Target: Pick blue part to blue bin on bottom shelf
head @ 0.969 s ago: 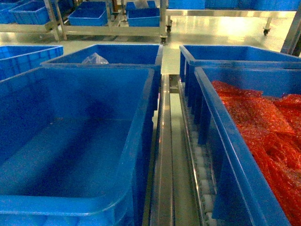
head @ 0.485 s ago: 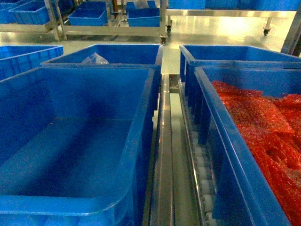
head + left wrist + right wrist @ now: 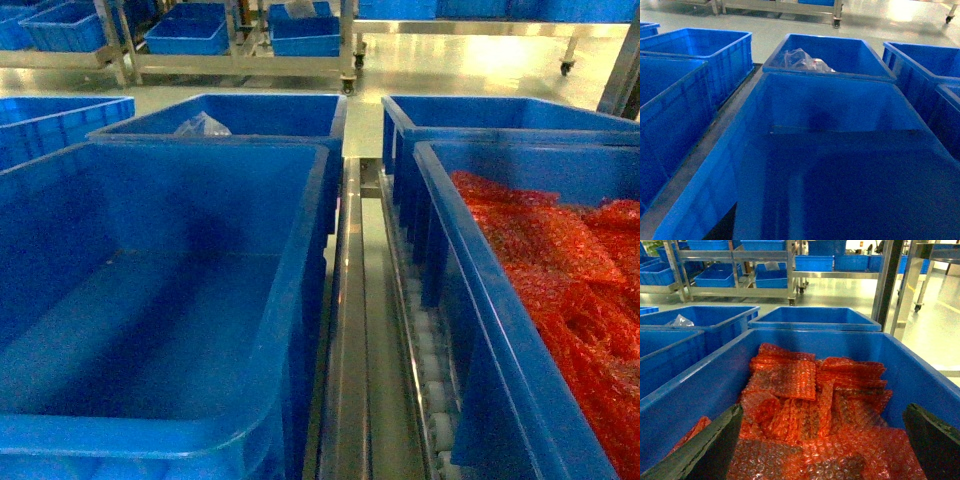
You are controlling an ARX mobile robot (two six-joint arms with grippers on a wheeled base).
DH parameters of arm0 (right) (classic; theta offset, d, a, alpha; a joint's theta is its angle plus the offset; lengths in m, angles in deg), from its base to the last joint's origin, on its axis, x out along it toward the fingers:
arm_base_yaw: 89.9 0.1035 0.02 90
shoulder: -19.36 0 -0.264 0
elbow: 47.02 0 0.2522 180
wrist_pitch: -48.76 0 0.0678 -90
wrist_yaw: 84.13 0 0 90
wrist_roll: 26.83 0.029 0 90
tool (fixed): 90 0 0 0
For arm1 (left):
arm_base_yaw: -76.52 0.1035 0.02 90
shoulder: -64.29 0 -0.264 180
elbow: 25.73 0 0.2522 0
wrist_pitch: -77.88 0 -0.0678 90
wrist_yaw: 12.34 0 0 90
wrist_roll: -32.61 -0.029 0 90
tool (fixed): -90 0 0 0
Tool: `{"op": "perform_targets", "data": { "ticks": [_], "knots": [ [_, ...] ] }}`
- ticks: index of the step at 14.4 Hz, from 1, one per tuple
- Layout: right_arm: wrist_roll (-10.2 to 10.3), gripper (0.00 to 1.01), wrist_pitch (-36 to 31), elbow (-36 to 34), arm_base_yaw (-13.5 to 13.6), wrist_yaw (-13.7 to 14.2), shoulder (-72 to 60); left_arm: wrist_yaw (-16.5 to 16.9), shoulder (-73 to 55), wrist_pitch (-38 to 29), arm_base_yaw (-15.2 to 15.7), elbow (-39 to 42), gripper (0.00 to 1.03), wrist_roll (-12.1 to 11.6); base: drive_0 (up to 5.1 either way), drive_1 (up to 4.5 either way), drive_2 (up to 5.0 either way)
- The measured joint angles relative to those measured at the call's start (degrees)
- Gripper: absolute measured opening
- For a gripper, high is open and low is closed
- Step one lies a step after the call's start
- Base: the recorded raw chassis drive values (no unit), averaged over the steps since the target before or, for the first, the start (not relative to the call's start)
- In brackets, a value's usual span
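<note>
You are looking down into the blue bin point(image 3: 150, 330), the large crate at lower left of the head view; its inner walls are smooth and nothing lies on its floor. The blue part shows large in the left wrist view, held in the left gripper. To the right, across the steel rail point(image 3: 345, 350) and the white rollers point(image 3: 432, 380) of the bottom shelf point(image 3: 385, 300), stands a like crate point(image 3: 470, 330) heaped with red bubble-wrap packets point(image 3: 810, 410). Behind your bin sits another blue crate point(image 3: 840, 55) holding a clear plastic bag point(image 3: 802, 61), and more crates flank it on the left point(image 3: 705, 47).

The right gripper point(image 3: 820, 440) hangs over the red packets with its two dark fingers point(image 3: 705, 450) spread wide apart, holding nothing. Of the left gripper only a dark sliver point(image 3: 722, 227) shows at the frame's lower edge, but its fingers are closed on the blue part.

Beyond lie a glossy pale floor point(image 3: 450, 65) and wheeled steel racks point(image 3: 735, 270) stacked with blue crates. No writing is legible.
</note>
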Motion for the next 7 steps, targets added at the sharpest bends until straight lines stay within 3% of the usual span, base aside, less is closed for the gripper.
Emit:
{"op": "perform_targets", "data": {
  "ticks": [7],
  "knots": [
    [0.0, 0.98, 0.0, 0.0, 0.0, 0.0, 0.0, 0.0, 0.0, 0.0, 0.0, 0.0, 0.43, 0.0, 0.0, 0.0, 0.0]
  ]
}}
